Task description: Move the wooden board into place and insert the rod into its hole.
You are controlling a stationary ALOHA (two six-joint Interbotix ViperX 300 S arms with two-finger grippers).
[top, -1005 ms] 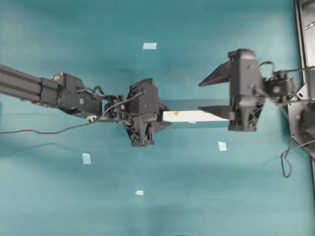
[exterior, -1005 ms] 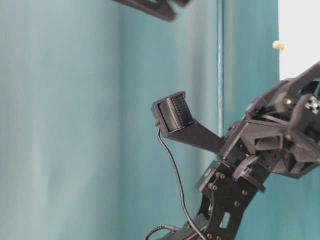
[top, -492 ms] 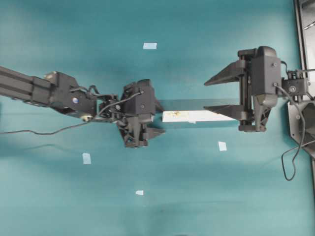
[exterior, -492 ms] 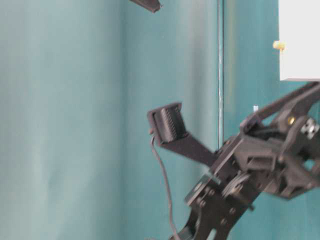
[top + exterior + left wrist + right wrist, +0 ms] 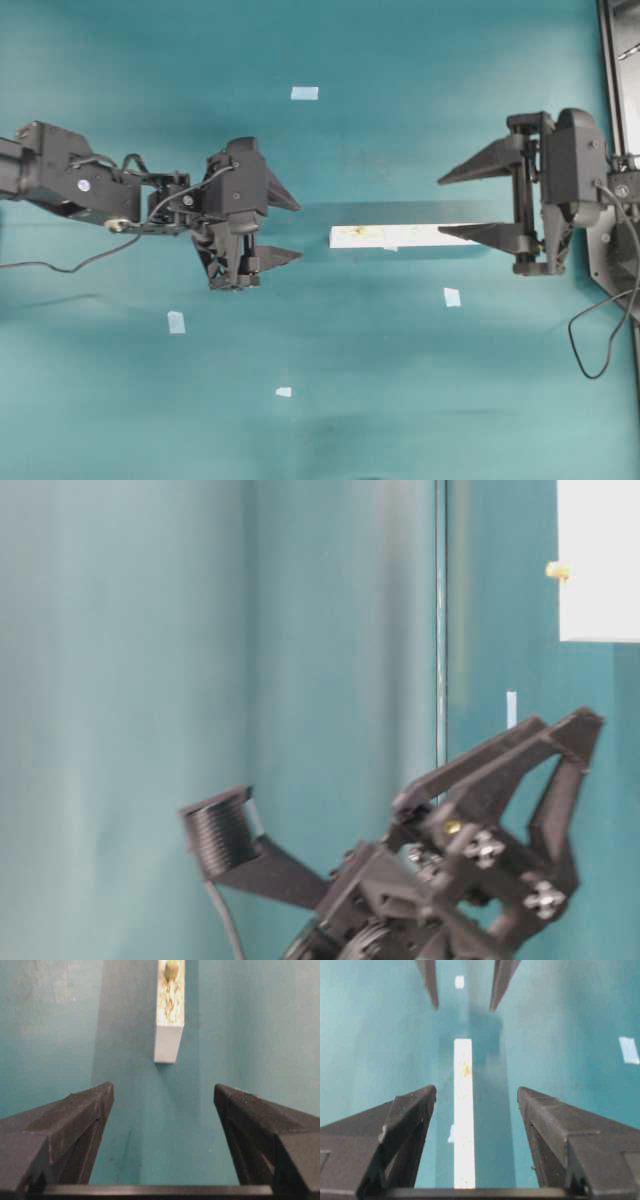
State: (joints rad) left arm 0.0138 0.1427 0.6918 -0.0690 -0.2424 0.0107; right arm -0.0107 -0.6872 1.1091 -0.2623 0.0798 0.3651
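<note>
The wooden board (image 5: 400, 237) lies lengthwise between the two arms, untouched. The rod (image 5: 172, 969) stands upright in a hole near the board's left end, a small beige stub (image 5: 557, 571). My left gripper (image 5: 296, 230) is open and empty, a short way left of the board's end (image 5: 168, 1035), with its fingers spread wide (image 5: 162, 1095). My right gripper (image 5: 441, 207) is open high above the board's right end. In its wrist view the board (image 5: 463, 1110) runs between the fingers (image 5: 476, 1092) and touches neither of them.
Small pale tape squares lie on the teal table at the back (image 5: 304, 93), front right (image 5: 452, 297), front left (image 5: 176, 322) and front (image 5: 284, 392). A dark frame (image 5: 612, 100) runs along the right edge. A cable (image 5: 60, 266) trails from the left arm.
The left gripper has opened wider and backed off to the left, away from the board's end. The right gripper has drawn back to the right. The board stayed where it was.
</note>
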